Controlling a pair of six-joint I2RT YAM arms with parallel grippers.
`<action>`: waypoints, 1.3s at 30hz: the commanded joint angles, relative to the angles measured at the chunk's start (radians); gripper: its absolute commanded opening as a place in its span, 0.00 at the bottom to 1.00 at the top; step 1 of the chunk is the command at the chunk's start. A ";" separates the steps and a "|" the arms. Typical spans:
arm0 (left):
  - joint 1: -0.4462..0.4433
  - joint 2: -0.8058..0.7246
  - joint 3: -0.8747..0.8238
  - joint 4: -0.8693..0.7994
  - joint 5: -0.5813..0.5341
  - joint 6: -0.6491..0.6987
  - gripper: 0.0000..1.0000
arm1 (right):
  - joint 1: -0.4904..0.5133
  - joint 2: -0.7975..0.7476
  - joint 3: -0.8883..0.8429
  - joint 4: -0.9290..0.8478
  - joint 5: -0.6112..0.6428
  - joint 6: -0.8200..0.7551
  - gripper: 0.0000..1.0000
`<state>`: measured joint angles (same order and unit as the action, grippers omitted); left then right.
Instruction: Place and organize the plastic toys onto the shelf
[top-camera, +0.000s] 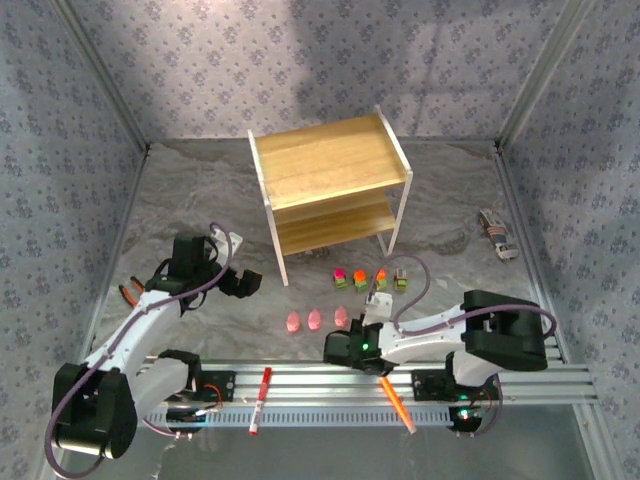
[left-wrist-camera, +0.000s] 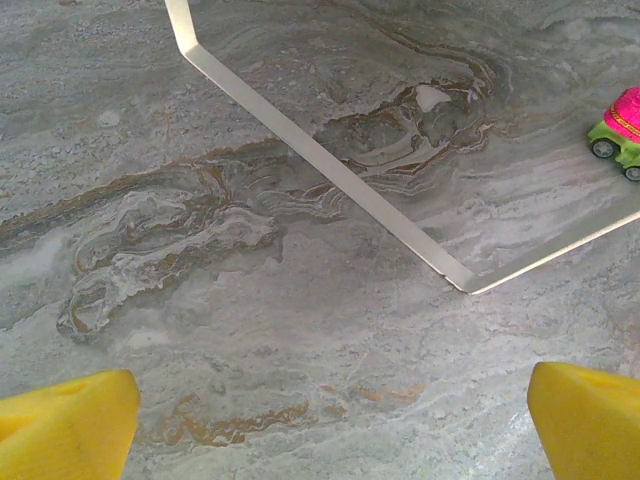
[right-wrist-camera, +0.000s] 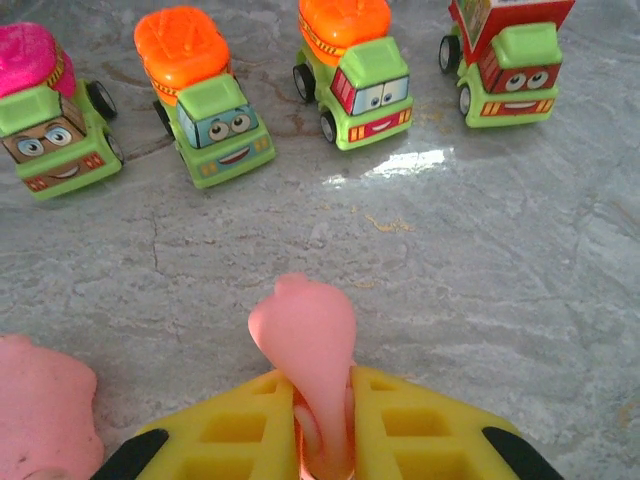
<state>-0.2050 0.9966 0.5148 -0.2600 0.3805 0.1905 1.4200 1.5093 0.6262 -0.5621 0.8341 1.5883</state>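
Our right gripper pinches a pink teardrop figure, its long axis upright, above the worktop. The shelf lies ahead, beyond four toy trucks. Our left gripper, spread wide, sits nearer the shelf

The lower end of the pink figure is hidden between the yellow fingers of the right claw; a second pink figure is cut by the left edge. In the left wrist view a pink-topped truck runs off the right edge, its face out of sight.
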 joint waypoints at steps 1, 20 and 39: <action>-0.005 -0.010 0.014 -0.011 0.018 0.003 1.00 | -0.002 -0.067 0.030 -0.094 0.048 -0.032 0.19; -0.007 -0.030 0.022 -0.047 0.051 0.043 1.00 | -0.194 -0.418 0.265 -0.248 0.045 -0.491 0.20; -0.017 -0.070 -0.020 -0.069 0.212 0.109 1.00 | -0.492 -0.309 0.413 -0.109 -0.101 -0.777 0.20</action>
<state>-0.2169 0.9367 0.5014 -0.3401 0.5552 0.2802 0.9585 1.1908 0.9974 -0.6933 0.7616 0.8646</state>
